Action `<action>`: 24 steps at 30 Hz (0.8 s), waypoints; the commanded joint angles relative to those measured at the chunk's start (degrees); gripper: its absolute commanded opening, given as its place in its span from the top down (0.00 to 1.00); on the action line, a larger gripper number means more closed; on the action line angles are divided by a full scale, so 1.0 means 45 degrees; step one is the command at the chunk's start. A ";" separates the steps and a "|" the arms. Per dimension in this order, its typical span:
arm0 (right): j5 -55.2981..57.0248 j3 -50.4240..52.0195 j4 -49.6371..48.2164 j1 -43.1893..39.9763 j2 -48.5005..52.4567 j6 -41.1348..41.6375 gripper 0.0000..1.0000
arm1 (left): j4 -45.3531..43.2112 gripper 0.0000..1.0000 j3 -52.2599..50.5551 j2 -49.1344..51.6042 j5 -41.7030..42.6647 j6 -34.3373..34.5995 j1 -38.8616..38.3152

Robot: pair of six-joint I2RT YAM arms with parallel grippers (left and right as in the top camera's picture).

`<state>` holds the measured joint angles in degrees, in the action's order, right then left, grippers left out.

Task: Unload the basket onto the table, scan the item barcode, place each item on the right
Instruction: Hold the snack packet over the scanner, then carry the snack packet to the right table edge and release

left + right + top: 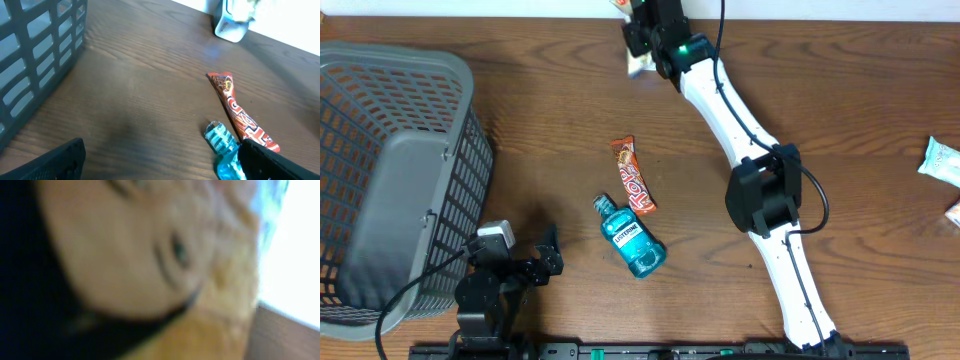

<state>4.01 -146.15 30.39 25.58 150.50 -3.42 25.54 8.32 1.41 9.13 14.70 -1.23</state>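
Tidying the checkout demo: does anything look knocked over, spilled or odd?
The mouthwash bottle lies on its side on the table, beside the candy bar, rather than standing. No spill shows; nothing else stands out.

Looks like a robotics lab bench set up as a mock shop checkout. A white robot arm [730, 110] and a black one [490, 290] sit at a dark wood-grain table [550, 120], with cables trailing off them. The stuff lying around is pure grocery run: 1 grey plastic shopping basket [390, 150], 1 blue Listerine mouthwash bottle [632, 238], 1 orange-red snack bar [633, 175] and 2 pale packets [940, 160] at the right edge. A plain white wall runs behind the table.
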 commanded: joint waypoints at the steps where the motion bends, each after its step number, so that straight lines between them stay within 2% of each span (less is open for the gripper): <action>1: 0.2030 -0.1054 0.2103 -0.0199 -0.0976 0.0393 0.99 | 0.0204 0.02 -0.0180 0.0010 0.0155 -0.0160 -0.0029; 5: 0.3419 -0.1311 0.5799 -0.0826 -0.2205 0.1807 0.99 | 0.0204 0.02 -0.0180 0.0010 0.0155 -0.0160 -0.0029; 10: 0.3507 -0.1311 1.0205 -0.2249 -0.3429 0.2953 0.99 | 0.0204 0.02 -0.0180 0.0010 0.0155 -0.0160 -0.0029; 14: 0.3512 -0.1268 1.2211 -0.3823 -0.3492 0.2924 0.99 | 0.0204 0.02 -0.0180 0.0010 0.0155 -0.0160 -0.0029; 16: 0.3507 -0.0937 1.2274 -0.4682 -0.3390 0.2788 0.99 | 0.0204 0.02 -0.0180 0.0010 0.0155 -0.0160 -0.0029; 20: 0.2686 0.0690 1.0797 -0.6266 -0.3109 0.1690 0.99 | 0.0204 0.02 -0.0180 0.0010 0.0155 -0.0160 -0.0029; 24: 0.2186 0.2948 0.9262 -0.7427 -0.3055 0.1593 0.99 | 0.0204 0.02 -0.0180 0.0010 0.0155 -0.0160 -0.0029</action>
<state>15.92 -138.45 74.26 -5.52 135.61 5.48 25.54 8.32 1.41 9.13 14.70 -1.23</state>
